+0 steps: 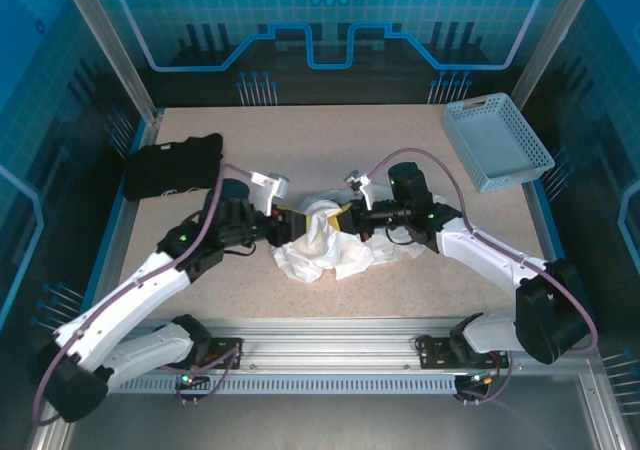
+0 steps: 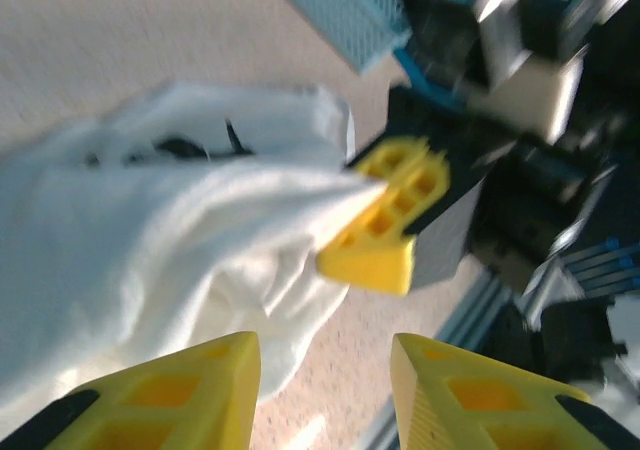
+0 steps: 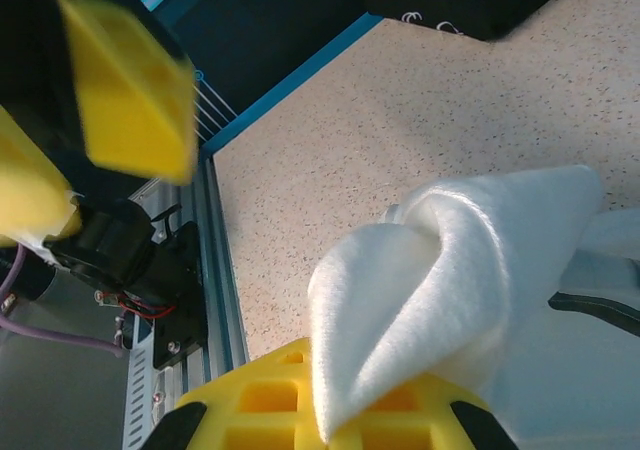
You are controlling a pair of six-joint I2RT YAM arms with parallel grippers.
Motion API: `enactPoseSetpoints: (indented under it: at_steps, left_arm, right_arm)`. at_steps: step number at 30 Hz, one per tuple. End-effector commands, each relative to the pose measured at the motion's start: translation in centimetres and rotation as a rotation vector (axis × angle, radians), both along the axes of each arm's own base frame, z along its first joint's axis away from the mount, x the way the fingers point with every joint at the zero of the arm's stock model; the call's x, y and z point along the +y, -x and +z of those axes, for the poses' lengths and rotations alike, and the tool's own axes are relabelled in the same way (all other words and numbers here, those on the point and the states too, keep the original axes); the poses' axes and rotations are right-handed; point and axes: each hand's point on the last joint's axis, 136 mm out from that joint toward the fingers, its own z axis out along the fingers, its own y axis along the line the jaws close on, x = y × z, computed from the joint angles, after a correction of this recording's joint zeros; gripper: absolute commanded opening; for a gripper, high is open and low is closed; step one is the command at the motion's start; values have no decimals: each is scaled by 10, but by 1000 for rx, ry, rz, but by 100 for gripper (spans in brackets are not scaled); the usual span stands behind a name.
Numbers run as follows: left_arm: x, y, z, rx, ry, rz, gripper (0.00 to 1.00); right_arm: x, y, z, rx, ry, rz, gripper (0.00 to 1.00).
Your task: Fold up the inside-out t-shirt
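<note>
A light blue slatted basket (image 1: 497, 140) sits at the far right corner of the tabletop (image 1: 330, 140), turned at a slight angle, its pale floor in plain sight. A black folded garment (image 1: 172, 165) lies at the far left.

The tabletop is speckled beige with a thin blue border. A ridged aluminium rail (image 1: 330, 355) runs along its near edge, where the two arm bases are bolted. Blue panels printed with a glowing circuit pattern close in the back and sides.

The inside-out t-shirt (image 1: 325, 245) is a crumpled white heap at the middle of the tabletop, between the two arms. It has no clear top or bottom. The heap spreads more from left to right than from near to far, and one bunched part rises toward the far side, up to the pincers.

The right pincer (image 1: 342, 217) reaches in from the right and is clamped tight on that raised bunch. In the right wrist view the white cloth folds out over its yellow finger, and in the left wrist view the cloth pulls to a point inside it.

The left pincer (image 1: 288, 210) faces it from the left, just beside the cloth. Its yellow fingers (image 2: 170, 390) stand apart, with bare tabletop showing in the gap and nothing held. A small dark mark (image 2: 185, 150) shows on an upper fold of the shirt.
</note>
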Motion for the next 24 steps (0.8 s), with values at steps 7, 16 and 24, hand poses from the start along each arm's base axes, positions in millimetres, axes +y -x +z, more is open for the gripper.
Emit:
enactPoseSetpoints:
  at_steps: [7,16,24]
  left_arm:
    - [-25,-21,-48,87,-79,-75,48]
    - [-52,-72,-70,51,-109,-84,26]
    - [-53,-11,16,-6,282,-362,0]
  right_arm:
    - [-12,-6,22,-29,-38,-9,0]
    - [-21,2,20,-28,-28,7,0]
    - [-88,-50,-13,21,335,-483,10]
